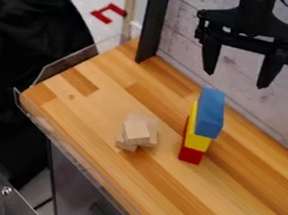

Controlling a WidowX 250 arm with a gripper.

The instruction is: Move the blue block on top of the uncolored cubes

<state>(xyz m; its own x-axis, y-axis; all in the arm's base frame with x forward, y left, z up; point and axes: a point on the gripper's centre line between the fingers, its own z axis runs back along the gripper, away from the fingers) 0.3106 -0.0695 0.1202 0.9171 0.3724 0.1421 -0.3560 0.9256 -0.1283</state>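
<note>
High at the upper right, the black gripper [237,80] hangs with its two fingers spread wide and nothing between them. Below it, the blue block [211,113] lies on top of a stack, over a yellow block [197,142] and a red block [191,155]. A gap separates the gripper's fingertips from the blue block. Left of this stack, the uncolored cubes [136,130] form a small pile of plain wood pieces on the table, apart from the colored blocks.
The wooden table [240,209] has a clear raised guard along its left and front-left edges. A whitish plank wall [187,14] and a black upright post [154,22] stand behind it. Dark cloth hangs beyond the left edge.
</note>
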